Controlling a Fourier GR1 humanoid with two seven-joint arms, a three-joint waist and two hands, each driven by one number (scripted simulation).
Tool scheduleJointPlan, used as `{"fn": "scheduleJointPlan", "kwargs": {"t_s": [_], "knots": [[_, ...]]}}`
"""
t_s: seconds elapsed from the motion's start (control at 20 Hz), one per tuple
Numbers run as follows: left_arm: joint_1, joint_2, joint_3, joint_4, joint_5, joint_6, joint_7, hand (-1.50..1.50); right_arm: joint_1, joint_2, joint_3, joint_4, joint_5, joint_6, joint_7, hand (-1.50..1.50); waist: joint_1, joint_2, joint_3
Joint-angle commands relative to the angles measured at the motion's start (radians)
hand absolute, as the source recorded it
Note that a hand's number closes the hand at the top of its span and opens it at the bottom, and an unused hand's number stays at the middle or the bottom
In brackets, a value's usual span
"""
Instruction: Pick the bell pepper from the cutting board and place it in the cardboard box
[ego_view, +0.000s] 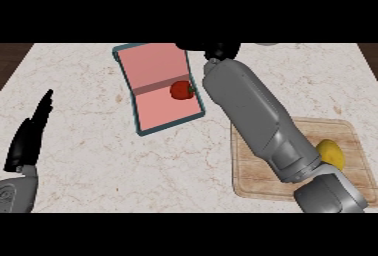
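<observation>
The pepper (181, 90) sits inside the box (155, 67), by its right wall. The right hand (220, 50) hangs just beyond that wall, and I cannot tell whether it is open or closed. The left hand (28, 137) rests well left of the box, fingers straight and together.

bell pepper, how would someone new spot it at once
Find the pink-floored box with the teal rim, top centre of the counter. The bell pepper lies inside, by its right wall. It is red, unlike the yellow fruit on the cutting board.
</observation>
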Motion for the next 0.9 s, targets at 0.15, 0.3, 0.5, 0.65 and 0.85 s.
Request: {"fn": "scheduleJointPlan", "kwargs": {"t_s": [0.15, 0.3, 0.5, 0.65, 0.85], "knots": [[0.079, 0.06, 0.059, -0.07, 0.045, -0.045, 0.012, 0.0, 0.183, -0.047, -0.012, -0.193, -0.013, 0.016, -0.028, -1.5, -0.063, -0.022, 0.001], [0.085, 0.011, 0.03, -0.094, 0.016, -0.002, 0.059, 0.0, 0.242, -0.105, 0.021, -0.33, 0.028, 0.047, 0.092, -1.5, -0.079, -0.028, 0.0], [0.089, -0.001, 0.027, -0.071, -0.012, 0.034, 0.045, 0.0, 0.456, -0.184, 0.081, -0.576, 0.051, 0.114, 0.137, -1.5, -0.095, -0.03, 0.0], [0.122, 0.009, 0.041, -0.078, 0.022, -0.005, 0.029, 0.0, 0.578, -0.272, 0.105, -0.765, 0.074, 0.171, 0.201, -1.5, -0.093, -0.029, 0.0], [0.094, 0.036, 0.064, -0.06, 0.035, -0.014, 0.026, 0.0, 0.789, -0.361, 0.148, -1.023, 0.038, 0.276, 0.236, -1.5, -0.105, -0.028, -0.001]]}}
